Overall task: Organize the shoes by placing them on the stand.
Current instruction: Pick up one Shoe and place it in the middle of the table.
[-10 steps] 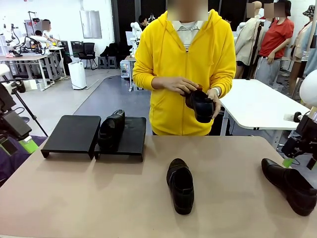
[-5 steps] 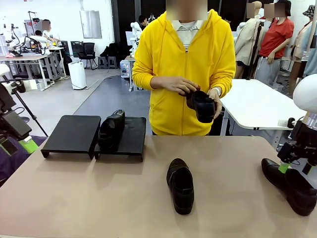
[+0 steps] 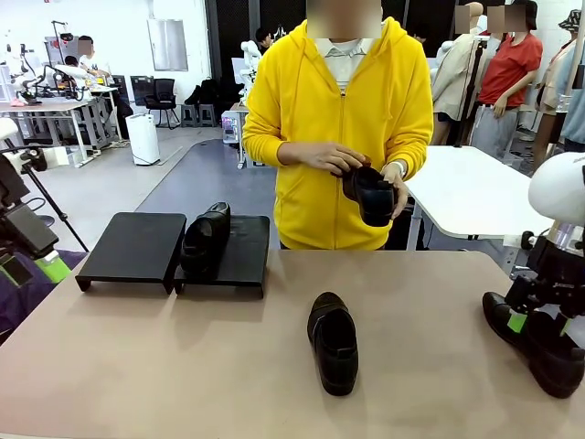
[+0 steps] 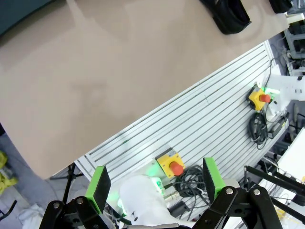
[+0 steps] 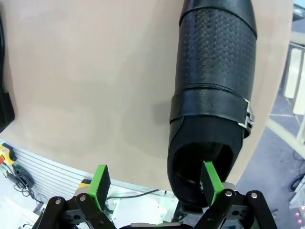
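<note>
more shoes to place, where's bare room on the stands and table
Left platform: wholly bare. Right platform: right half free, beside the shoe on it. Table: open front-left, between the platforms and the middle shoe. Crowded at the right edge: the open right claw over the end shoe.

Lab, white worktables, office chair, e-stop btn

I find no words, brand marks, numbers or signs that I can read. The shoe on the table at my right has no lettering I can make out on its leather or its buckle. The yellow button box on the near rail at my left is too small for any print to be read.
</note>
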Available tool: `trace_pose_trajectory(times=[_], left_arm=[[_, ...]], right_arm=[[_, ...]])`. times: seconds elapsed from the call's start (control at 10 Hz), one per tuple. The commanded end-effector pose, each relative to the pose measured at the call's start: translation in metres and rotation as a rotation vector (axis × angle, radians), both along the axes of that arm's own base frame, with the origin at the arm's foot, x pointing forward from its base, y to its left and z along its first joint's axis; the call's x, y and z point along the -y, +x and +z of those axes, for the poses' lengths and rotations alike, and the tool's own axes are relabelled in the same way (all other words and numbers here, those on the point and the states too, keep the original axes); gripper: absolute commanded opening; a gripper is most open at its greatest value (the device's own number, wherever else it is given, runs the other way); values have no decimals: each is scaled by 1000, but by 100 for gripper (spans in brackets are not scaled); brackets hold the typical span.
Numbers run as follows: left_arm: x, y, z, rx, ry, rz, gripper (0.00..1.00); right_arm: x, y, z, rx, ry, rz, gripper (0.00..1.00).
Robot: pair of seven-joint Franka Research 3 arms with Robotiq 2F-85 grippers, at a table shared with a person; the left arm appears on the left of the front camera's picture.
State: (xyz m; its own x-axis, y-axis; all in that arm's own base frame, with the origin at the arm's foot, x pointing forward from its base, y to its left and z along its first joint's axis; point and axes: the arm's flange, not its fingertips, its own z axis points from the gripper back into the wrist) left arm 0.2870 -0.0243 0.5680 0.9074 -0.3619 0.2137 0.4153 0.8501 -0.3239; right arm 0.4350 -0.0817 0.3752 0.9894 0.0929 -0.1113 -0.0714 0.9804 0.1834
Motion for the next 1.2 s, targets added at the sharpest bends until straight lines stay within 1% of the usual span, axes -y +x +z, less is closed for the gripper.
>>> trace_pose_trajectory(times=[0.0,0.1,0.2,0.3,0.5,0.6,0.7,1.0,1.1], left_arm=[[-5,-1,0,1,5,-15,100],[-5,-1,0,1,5,-15,100],[-5,-1,0,1,5,-15,100],[-5,-1,0,1,5,-15,100],[-5,-1,0,1,5,-15,100],[-5,-1,0,1,5,-15,100],[-5,-1,0,1,5,-15,100],[-5,-1,0,1,5,-15,100],[-5,-1,0,1,5,-15,100]], right_arm=[[-3,9,-18,12,-47,44,100],[-3,12,-30,16,-34,71,100],[-3,13,-35,24,-40,73,100],[-4,13,-40,12,-60,95,100],[-6,15,-41,21,-51,124,100],[-8,15,-41,13,-51,142,40],[-8,15,-41,6,-45,149,0],[-8,14,-41,-1,-41,163,0],[-7,14,-39,13,-38,158,0]])
